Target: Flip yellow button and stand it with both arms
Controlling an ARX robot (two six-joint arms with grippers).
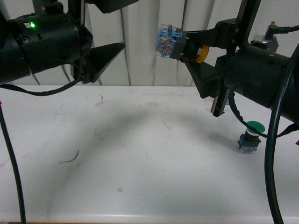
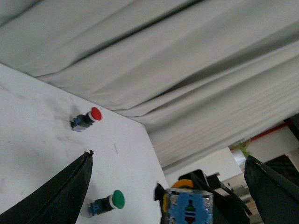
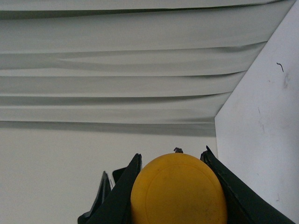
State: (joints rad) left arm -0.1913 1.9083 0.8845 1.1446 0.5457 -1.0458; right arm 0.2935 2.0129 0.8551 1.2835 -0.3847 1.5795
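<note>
My right gripper (image 1: 187, 46) is shut on the yellow button (image 1: 175, 43) and holds it high above the white table, lying sideways, its blue-and-clear contact block pointing left toward my left arm. In the right wrist view the yellow cap (image 3: 178, 191) fills the gap between the two black fingers (image 3: 233, 191). My left gripper (image 1: 122, 45) is open and empty, level with the button and a short gap to its left. In the left wrist view the button's contact block (image 2: 188, 207) faces the camera between my spread fingers (image 2: 56, 196).
A green-capped button (image 1: 251, 136) lies on the table (image 1: 140, 154) below my right arm; it also shows in the left wrist view (image 2: 108, 202). A red-capped button (image 2: 87, 119) lies further back near the curtain (image 1: 140, 42). Black cables hang at both sides.
</note>
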